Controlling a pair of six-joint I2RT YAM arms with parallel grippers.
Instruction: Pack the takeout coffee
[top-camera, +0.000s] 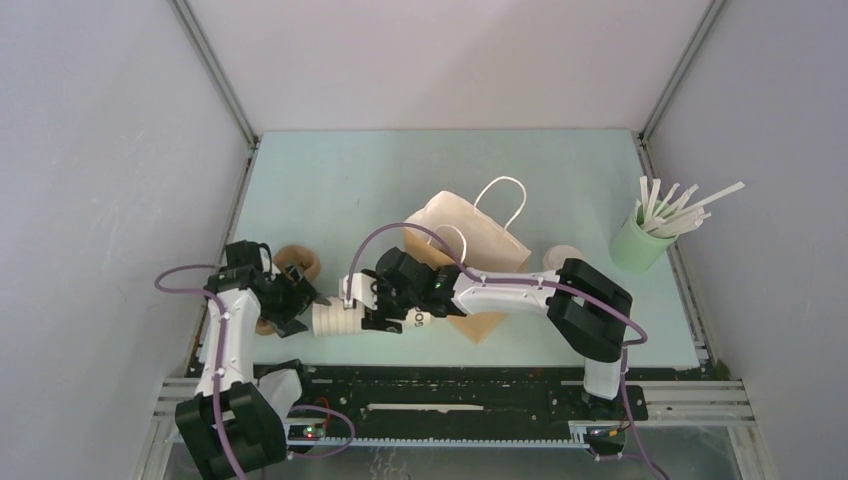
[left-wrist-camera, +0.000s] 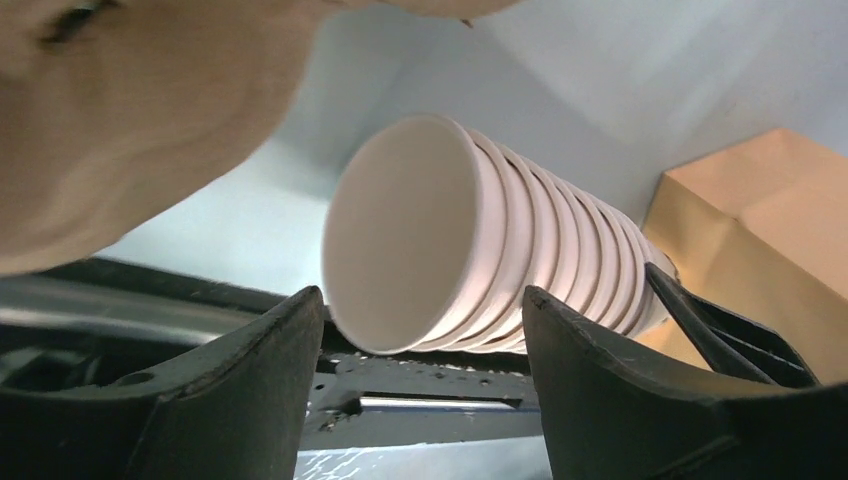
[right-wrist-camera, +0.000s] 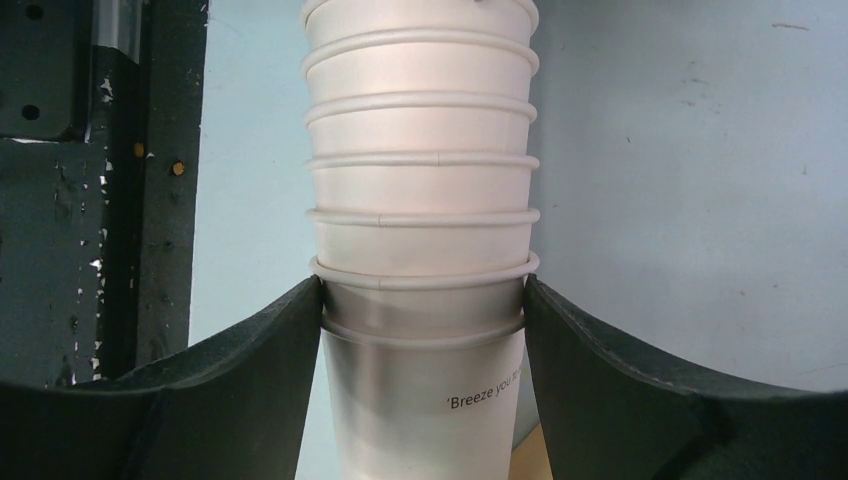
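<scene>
A stack of nested cream cups lies on its side near the table's front edge. My right gripper is shut on it. In the right wrist view both pads press the rims of the stack, just above a cup printed "Breeze you". My left gripper is open at the stack's open-mouth end. The stack's open mouth sits just beyond the left gripper's spread fingers, not touching them. A tan molded cup carrier lies behind the left gripper.
A brown paper bag with white handles lies mid-table behind the right arm. A loose white lid sits to its right. A green cup of white straws stands at the right edge. A blurred tan shape fills the left wrist view's upper left.
</scene>
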